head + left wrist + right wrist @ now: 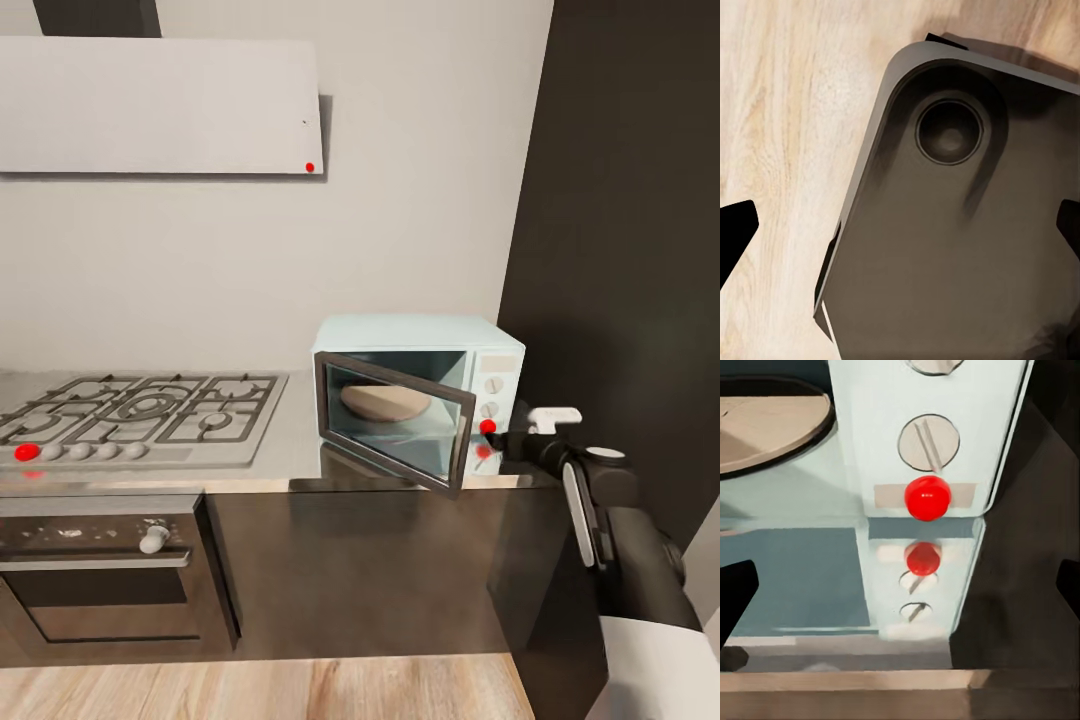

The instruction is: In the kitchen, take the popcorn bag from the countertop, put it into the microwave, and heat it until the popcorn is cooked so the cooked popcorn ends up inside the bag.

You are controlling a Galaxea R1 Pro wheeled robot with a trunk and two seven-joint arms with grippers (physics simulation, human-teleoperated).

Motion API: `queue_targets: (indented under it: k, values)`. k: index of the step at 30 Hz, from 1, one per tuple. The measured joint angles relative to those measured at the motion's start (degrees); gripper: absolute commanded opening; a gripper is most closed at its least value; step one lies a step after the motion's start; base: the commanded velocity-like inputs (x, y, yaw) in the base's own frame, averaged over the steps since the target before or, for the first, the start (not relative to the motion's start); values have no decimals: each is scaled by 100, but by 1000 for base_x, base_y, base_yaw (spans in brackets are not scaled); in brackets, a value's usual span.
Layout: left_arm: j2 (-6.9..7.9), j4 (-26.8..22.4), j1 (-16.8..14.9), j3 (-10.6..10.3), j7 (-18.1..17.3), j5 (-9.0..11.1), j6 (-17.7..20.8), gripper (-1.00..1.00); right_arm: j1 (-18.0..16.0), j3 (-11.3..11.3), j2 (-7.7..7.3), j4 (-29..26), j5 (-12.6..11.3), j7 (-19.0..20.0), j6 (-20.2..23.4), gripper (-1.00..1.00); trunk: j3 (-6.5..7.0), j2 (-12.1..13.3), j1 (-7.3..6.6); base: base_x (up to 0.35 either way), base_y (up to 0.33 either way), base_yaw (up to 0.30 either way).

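We see the microwave at the countertop's right end, its door half open, with a round beige plate inside. Our right gripper, jaws wide apart and empty, points at the red button; pressing now may fail, since the door is not closed.

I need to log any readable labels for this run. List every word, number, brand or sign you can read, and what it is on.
No readable text in these pictures.
microwave: its control panel carries plain round dials and a red button, with no lettering or numerals.
gas hob: knobs and a red button, unmarked.
oven: the band by its knob is too blurred to read.
range hood: a red dot, no words.
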Motion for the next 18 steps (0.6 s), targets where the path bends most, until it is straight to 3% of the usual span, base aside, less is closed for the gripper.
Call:
queue_targets:
  k: [5,13,18]
  values:
    - [-2,0,0,7,0,-5,0,100,0,-18,64,13,-24,-144,-412,100,0,0,0,0,0,0]
    - [0,0,0,8,0,-4,0,100,0,10,212,51,-66,-111,-467,100,0,0,0,0,0,0]
    - [0,0,0,5,-24,2,0,100,0,367,279,69,-76,-112,-474,100,0,0,0,17,21,0]
